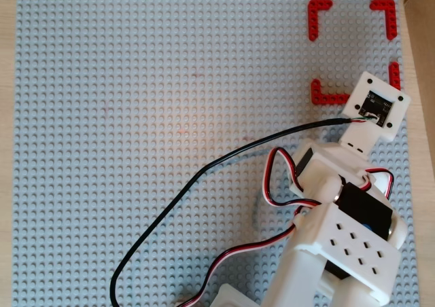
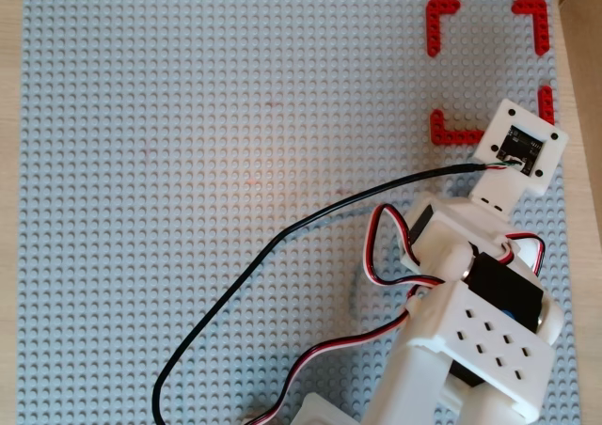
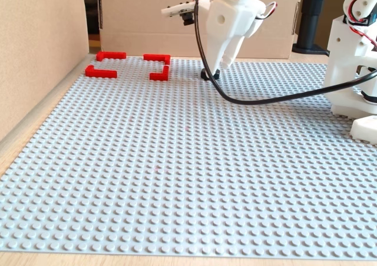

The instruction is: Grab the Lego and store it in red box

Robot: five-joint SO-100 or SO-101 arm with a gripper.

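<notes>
- So, starting at the left of the fixed view: the red box point(image 3: 100, 73) sits at the far corner of the grey studded baseplate point(image 3: 177, 178), its four corner brackets laid out in a square. I see nothing inside it from here, so the storing is not done.
- Just right of the box, my claw point(image 3: 211, 72) points down with its tips at the baseplate. It stands beside the nearest bracket, outside the outline.
- A small dark lump at the foot of my tips looks like the black Lego point(image 3: 205, 75). It is resting on or just above the studs, near the box but not in it.
- Whether my fingers are closed on the piece or only standing around it, I cannot tell. The white shell of my wrist hides the gap.
- In both overhead views my wrist and gripper body cover the claw tips and the Lego entirely, and my camera mount covers part of the box's lower right bracket.
- My judgement is that the reach is made and the grasp is either in hand or just due. The short carry left into the box, and the release, remain.
</notes>
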